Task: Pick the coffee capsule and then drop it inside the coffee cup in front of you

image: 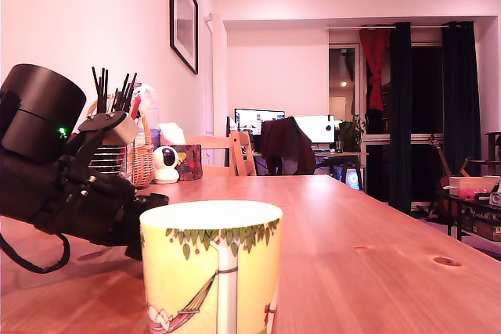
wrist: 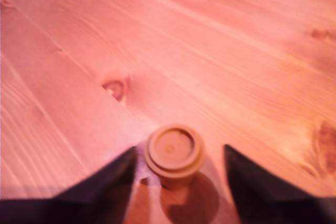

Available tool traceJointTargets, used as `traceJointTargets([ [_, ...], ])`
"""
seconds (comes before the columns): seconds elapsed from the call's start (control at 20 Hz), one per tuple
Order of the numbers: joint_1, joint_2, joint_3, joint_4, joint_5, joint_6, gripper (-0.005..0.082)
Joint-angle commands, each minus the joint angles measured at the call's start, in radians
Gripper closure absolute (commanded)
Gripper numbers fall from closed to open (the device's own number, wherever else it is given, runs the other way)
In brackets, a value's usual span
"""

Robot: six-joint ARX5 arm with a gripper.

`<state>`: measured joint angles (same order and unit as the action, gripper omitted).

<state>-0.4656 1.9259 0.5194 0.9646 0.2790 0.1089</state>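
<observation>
Simply tan, round capsule [wrist: 175, 153] (upright)

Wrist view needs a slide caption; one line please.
Open gripper straddles the tan coffee capsule standing on the wooden table.

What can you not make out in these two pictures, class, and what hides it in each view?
- Coffee capsule: unseen in the exterior view, behind the coffee cup and arm.
- Gripper: all but the fingertips cut off by the wrist view's edge; fingers apart, not touching the capsule.
- Cup's inside: hidden by its rim, exterior view.
- Cup's base: cut off by the exterior view's bottom edge.
</observation>
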Motion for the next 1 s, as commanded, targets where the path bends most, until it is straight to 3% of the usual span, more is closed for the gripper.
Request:
traceJointTargets([
  [0.0,0.006,0.013,-0.005,0.004,0.002,0.005,0.0577],
  [0.3,0.006,0.013,-0.005,0.011,0.006,0.000,0.0577],
  [0.45,0.005,-0.006,-0.006,0.014,0.038,0.000,0.0577],
  [0.95,0.005,-0.229,-0.009,-0.238,0.138,-0.004,0.0577],
])
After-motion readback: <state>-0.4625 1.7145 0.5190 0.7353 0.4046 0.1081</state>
